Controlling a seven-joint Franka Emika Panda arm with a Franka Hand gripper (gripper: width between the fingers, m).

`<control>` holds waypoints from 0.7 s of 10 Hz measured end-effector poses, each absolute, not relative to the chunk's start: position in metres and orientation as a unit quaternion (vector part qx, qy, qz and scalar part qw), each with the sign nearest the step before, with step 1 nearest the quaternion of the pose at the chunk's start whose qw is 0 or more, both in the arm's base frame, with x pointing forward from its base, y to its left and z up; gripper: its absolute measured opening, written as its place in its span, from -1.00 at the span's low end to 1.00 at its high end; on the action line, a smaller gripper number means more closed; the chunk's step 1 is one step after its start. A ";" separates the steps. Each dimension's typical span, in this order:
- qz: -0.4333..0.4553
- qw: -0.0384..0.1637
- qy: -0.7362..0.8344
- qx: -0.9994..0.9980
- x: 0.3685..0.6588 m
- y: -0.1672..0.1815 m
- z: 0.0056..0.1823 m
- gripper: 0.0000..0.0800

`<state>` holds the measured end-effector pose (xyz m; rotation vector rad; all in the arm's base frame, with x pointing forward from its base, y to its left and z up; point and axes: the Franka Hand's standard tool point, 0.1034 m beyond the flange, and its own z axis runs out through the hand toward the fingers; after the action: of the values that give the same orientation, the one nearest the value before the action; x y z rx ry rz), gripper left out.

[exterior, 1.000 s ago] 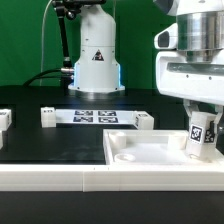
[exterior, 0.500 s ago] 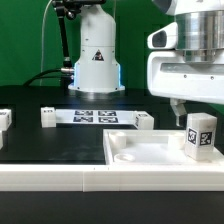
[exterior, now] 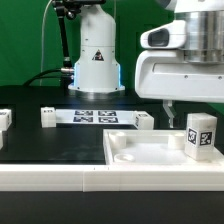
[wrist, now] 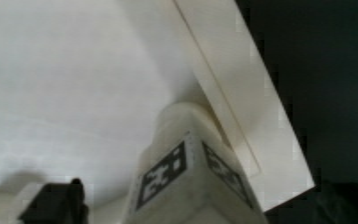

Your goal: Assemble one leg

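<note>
Gripper (exterior: 190, 106): seen high at the ext. view's right, over the panel. It is judged open, w/ nothing clamped.
Finger (exterior: 168, 113): one thin finger is seen hanging under the hand. A dark finger (wrist: 55, 200) is also caught in the wrist view. The 2nd finger is not made out in either view.
Leg (exterior: 200, 135): stood upright just below the gripper, beside the seen finger and apart from it, w/ a clear gap. A black-and-white tag is shown on its front face.
Leg, wrist view (wrist: 194, 172): seen from above, tags visible on two faces. Its foot is set on the white panel close to the raised rim.
Panel (exterior: 140, 150): large white tray-like part lying flat on the table under the gripper. The leg is carried near its front corner, on the gripper's side.
Marker board (exterior: 95, 117): flat white strip w/ tags, lying well away from the gripper, toward the ext. view's left and further back.
Small white parts: one (exterior: 47, 117) at the board's far end from the gripper, one (exterior: 143, 122) at its near end, one (exterior: 3, 121) at the frame edge.
Table (exterior: 60, 145): black top.
Robot base (exterior: 96, 55): white, seen behind the board.
</note>
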<state>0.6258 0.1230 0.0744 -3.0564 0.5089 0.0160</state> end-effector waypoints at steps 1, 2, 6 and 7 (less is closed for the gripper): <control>0.005 0.020 0.130 -0.991 0.625 0.123 0.074 0.62; 0.004 0.020 0.109 -0.994 0.625 0.123 0.074 0.62; -0.008 0.019 0.016 -1.000 0.628 0.121 0.075 0.62; -0.008 0.019 0.016 -1.000 0.628 0.121 0.075 0.35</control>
<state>0.6281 0.1213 0.0747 -3.1038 0.0501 -0.0246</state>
